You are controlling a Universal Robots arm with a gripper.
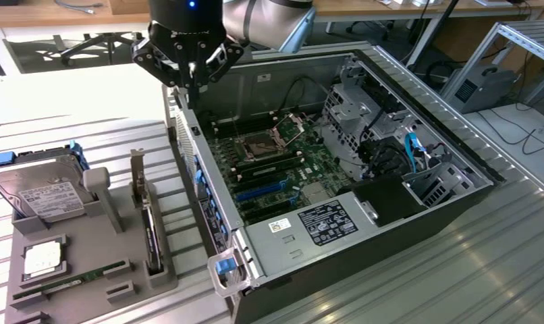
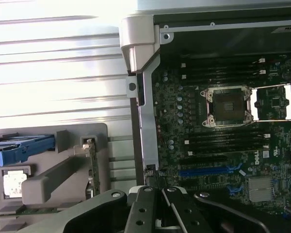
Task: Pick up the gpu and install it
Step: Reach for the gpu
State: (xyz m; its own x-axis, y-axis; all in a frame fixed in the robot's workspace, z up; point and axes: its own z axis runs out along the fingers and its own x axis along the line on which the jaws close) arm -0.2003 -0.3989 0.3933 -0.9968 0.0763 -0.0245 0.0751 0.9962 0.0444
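Gripper jaws pressed together, holding nothing, above case rear wall; gpu stands on edge in grey holder beside case, well apart from gripper

Gripper: 1.
Open computer case, beneath the jaws: 1.
- motherboard: 1
- CPU socket: 1
- blue expansion slots: 2

Grey parts tray, off to one side of the jaws: 1.
- gpu, standing on edge: 1
- hard drive in a blue caddy: 1
- RAM stick: 1
- square processor chip: 1
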